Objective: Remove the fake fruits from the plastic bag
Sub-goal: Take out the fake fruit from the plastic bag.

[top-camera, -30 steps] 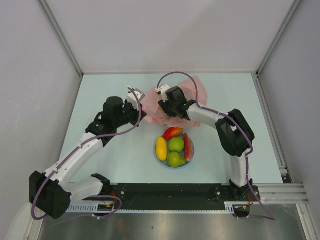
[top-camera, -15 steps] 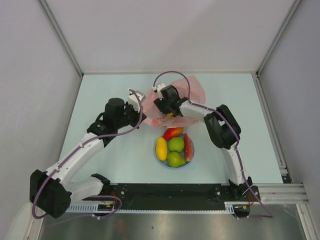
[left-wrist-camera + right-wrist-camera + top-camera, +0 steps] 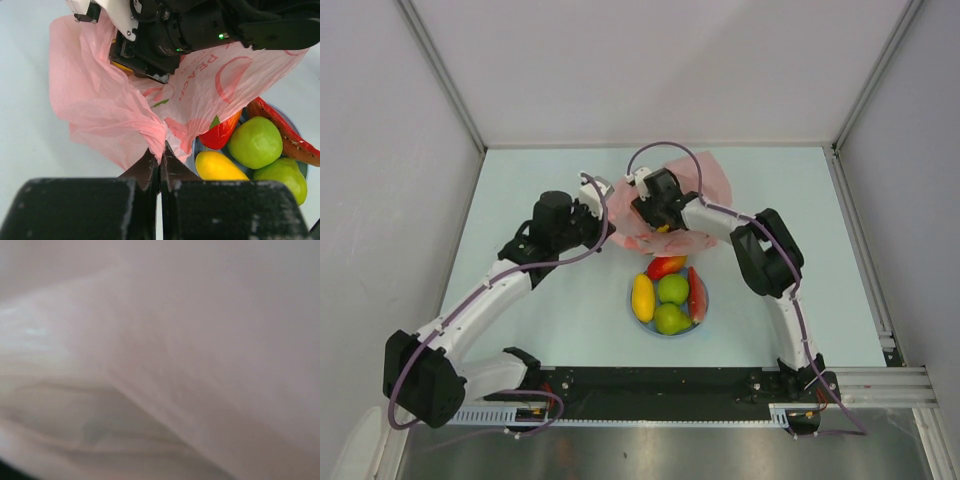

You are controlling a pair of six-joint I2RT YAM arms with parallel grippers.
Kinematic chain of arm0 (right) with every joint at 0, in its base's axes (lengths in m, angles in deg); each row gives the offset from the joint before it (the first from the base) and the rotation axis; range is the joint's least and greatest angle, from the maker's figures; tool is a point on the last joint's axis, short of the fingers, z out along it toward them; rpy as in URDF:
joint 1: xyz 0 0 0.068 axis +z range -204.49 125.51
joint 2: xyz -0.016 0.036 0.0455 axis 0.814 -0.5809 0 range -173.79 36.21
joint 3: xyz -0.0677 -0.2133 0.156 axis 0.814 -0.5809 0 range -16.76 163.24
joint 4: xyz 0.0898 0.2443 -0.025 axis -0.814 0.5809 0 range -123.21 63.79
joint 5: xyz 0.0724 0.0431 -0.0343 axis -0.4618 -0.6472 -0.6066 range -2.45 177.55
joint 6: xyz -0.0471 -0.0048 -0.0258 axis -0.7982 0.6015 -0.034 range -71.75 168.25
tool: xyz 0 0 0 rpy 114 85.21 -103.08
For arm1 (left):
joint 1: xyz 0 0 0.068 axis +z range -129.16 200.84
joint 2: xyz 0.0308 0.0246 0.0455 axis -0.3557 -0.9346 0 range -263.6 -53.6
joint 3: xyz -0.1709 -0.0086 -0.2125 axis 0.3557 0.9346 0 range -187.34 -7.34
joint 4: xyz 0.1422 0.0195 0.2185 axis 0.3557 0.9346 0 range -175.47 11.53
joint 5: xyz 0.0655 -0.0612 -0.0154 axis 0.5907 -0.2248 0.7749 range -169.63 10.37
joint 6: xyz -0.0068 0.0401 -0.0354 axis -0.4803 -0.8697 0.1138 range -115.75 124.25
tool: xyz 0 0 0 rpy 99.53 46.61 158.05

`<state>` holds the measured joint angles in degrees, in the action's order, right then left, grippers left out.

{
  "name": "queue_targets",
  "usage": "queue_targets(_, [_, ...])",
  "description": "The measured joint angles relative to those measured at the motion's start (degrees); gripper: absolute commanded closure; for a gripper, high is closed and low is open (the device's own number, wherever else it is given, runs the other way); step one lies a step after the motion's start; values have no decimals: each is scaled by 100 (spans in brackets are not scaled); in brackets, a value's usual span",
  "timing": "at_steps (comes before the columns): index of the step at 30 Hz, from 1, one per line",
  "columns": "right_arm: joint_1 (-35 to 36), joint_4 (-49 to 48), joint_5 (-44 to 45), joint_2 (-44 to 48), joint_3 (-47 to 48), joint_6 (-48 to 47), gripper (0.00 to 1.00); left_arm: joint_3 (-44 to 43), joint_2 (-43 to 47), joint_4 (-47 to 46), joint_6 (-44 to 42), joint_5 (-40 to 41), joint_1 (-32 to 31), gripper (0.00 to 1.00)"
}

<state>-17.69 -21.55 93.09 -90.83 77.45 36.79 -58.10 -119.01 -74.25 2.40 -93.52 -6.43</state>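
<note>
The pink plastic bag (image 3: 706, 188) lies at the table's middle back, and its near corner (image 3: 150, 132) is bunched between the jaws of my left gripper (image 3: 160, 151), which is shut on it. My right gripper (image 3: 654, 214) reaches down into the bag's mouth. Pink film fills its wrist view, so its jaws do not show. A yellow fruit (image 3: 122, 65) peeks out beneath that gripper, also seen in the top view as a yellow fruit (image 3: 663, 228); whether it is held I cannot tell. Out of the bag lie a red fruit (image 3: 666, 266), a yellow one (image 3: 642, 297) and two green ones (image 3: 672, 289).
The fruits outside the bag rest on a round light blue plate (image 3: 694, 326) just in front of the bag, together with a red slice (image 3: 696, 293). Grey walls close the table on three sides. My arms' bases stand at the near edge.
My right arm has swung left and pushed its gripper deeper into the bag's mouth. The left gripper has kept its hold and shifted slightly towards the back.
</note>
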Motion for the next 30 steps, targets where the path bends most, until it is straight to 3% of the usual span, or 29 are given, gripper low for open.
queue_targets(7, [-22, 542, -977, 1113, -149, -221, 71, -455, -470, -190, 103, 2, 0, 100])
queue_targets(16, [33, 1307, -1534, 3086, -911, -691, 77, -531, -592, -446, 251, 52, -68, 100])
queue_targets(19, [52, 1746, -1875, 3508, -1300, -874, 91, -531, -592, -518, 247, 146, -162, 100])
queue_targets(21, [81, 2061, -2096, 3692, -1416, -892, 93, -531, -592, -566, 236, 236, -260, 100])
queue_targets(24, [173, 2293, -2323, 3836, -1438, -564, 92, -531, -588, -623, 133, 398, -468, 100])
queue_targets(30, [452, 2413, -2378, 3908, -1593, 817, 100, -531, -581, -599, 192, 931, -748, 100])
